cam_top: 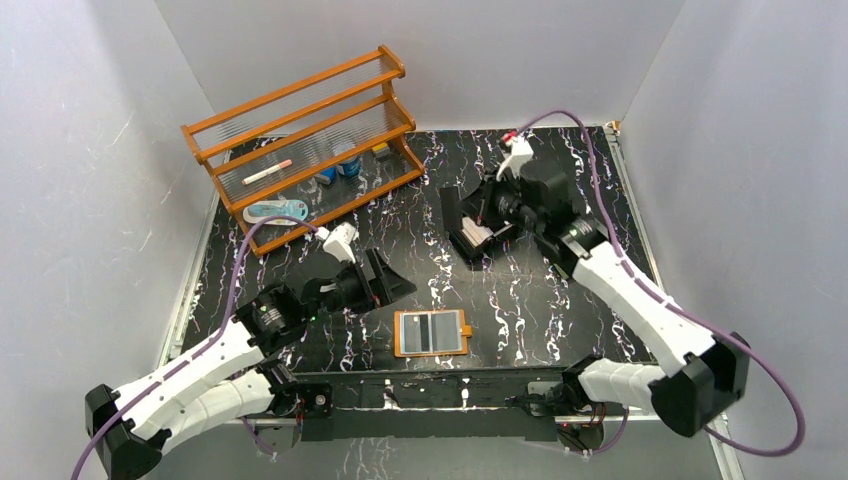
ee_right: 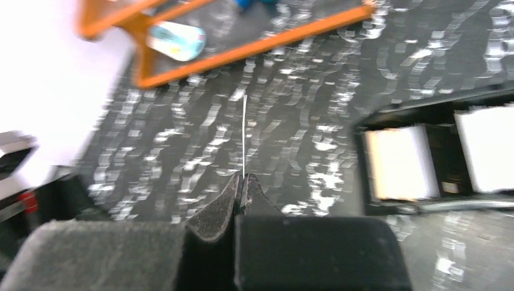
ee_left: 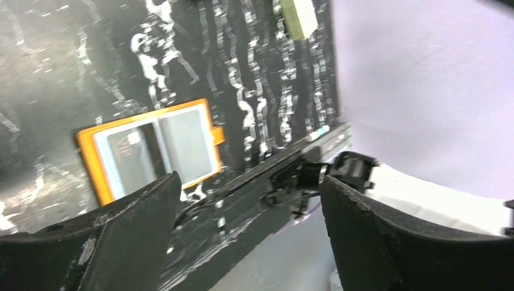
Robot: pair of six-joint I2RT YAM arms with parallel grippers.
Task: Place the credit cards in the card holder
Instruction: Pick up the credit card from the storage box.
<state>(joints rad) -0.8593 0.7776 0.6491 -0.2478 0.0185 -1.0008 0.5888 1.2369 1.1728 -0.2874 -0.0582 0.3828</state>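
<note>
The card holder (cam_top: 431, 332) lies open and flat near the table's front edge, orange-rimmed with clear sleeves; it also shows in the left wrist view (ee_left: 188, 142). My left gripper (ee_left: 250, 182) is open and empty, hovering just left of and above the holder (cam_top: 393, 285). My right gripper (ee_right: 242, 182) is shut on a single credit card (ee_right: 243, 133), seen edge-on as a thin white line sticking out past the fingertips. In the top view it sits at the black tray (cam_top: 488, 214). Pale stacks of credit cards (ee_right: 400, 162) stay in the tray's compartments.
The black two-compartment tray (cam_top: 458, 212) stands at the back middle. An orange rack (cam_top: 310, 130) with small items fills the back left. A pale yellowish block (ee_left: 298, 15) lies on the table. The table's front rail (cam_top: 440, 385) runs just below the holder.
</note>
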